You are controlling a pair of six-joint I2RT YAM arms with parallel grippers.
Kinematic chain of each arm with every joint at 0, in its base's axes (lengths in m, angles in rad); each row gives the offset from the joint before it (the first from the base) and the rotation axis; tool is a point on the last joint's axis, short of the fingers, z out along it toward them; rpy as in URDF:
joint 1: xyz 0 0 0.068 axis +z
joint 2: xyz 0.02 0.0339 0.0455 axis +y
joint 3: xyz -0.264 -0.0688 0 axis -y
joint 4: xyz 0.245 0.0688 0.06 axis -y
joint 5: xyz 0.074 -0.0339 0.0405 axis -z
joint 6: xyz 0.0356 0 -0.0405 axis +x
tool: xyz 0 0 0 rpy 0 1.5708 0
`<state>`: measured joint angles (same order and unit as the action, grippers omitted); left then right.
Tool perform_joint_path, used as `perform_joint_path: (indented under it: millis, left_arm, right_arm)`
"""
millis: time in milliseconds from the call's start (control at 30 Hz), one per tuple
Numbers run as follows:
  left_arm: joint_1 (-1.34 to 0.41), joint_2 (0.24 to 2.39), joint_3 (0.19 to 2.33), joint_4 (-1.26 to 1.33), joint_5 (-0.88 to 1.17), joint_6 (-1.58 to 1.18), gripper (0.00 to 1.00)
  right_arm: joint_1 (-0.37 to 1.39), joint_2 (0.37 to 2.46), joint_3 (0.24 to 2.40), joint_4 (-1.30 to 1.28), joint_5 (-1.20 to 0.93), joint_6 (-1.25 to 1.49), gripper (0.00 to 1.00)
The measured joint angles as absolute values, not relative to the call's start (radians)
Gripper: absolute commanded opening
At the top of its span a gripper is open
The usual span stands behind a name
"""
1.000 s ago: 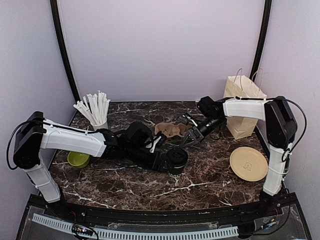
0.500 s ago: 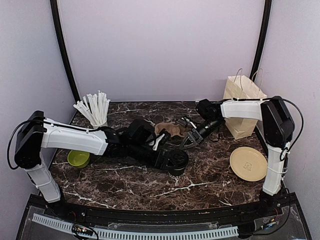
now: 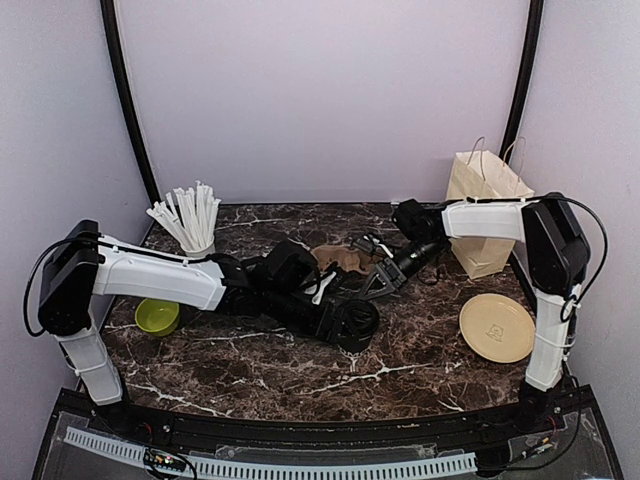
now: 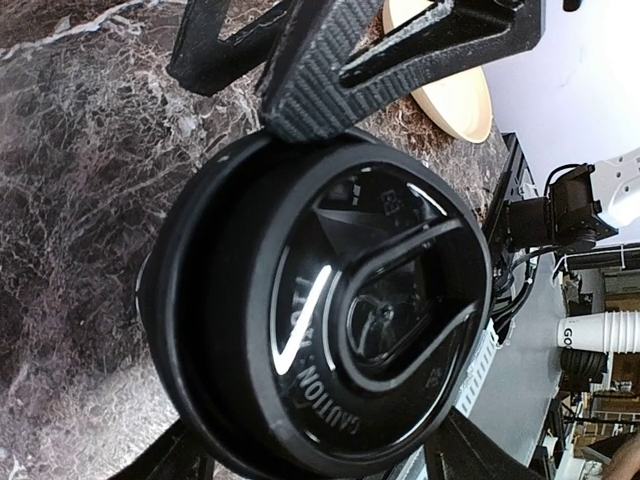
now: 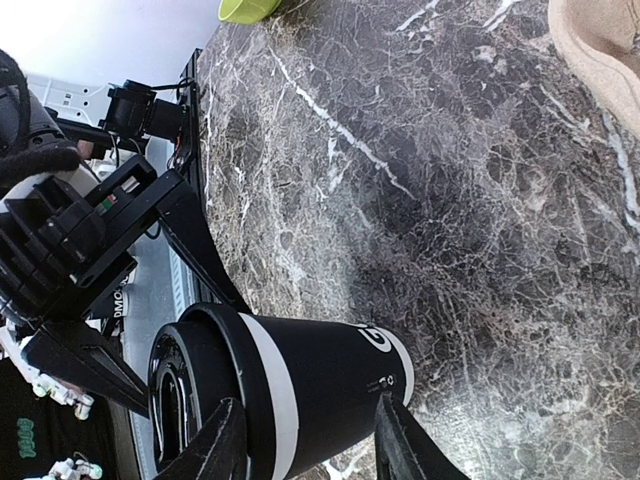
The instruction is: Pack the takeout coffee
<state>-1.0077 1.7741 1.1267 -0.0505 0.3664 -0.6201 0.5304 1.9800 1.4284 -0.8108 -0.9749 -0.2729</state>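
The takeout coffee (image 3: 352,322) stands upright on the marble table just right of centre: a black cup with a white band (image 5: 330,385) and a round black lid (image 4: 340,320). My left gripper (image 3: 345,315) reaches in from the left. Its fingers (image 4: 300,70) sit against opposite sides of the lid rim, shut on it. My right gripper (image 3: 383,277) hovers just behind and to the right of the cup. It points at the cup, one fingertip touching the lid rim. Its fingers (image 5: 215,445) stand open with nothing between them.
A brown cardboard carrier (image 3: 338,259) lies right behind the cup, between the two grippers. A paper bag (image 3: 483,215) stands at the back right, and a tan plate (image 3: 497,327) lies in front of it. A lime-green bowl (image 3: 157,317) and a cup of white straws (image 3: 190,222) are at the left.
My left arm has swung a little to the right while the cup stays in nearly the same spot. The right gripper has barely moved.
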Motion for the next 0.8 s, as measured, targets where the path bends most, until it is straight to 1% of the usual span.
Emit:
perform_joint_path:
  millis: [167, 400, 800]
  left_arm:
    - [-1.011, 1.787, 1.148, -0.093, 0.355, -0.614, 0.69]
    - [-1.011, 1.79, 1.161, -0.125, 0.355, -0.601, 0.69]
    - [-1.013, 1.747, 1.151, -0.119, 0.348, -0.513, 0.76]
  right_arm:
    - [0.536, 1.964, 1.398, -0.765, -0.953, -0.24, 0.41]
    - [0.546, 1.964, 1.399, -0.762, -0.92, -0.204, 0.4]
    - [0.551, 1.931, 1.468, -0.852, -0.857, -0.262, 0.44]
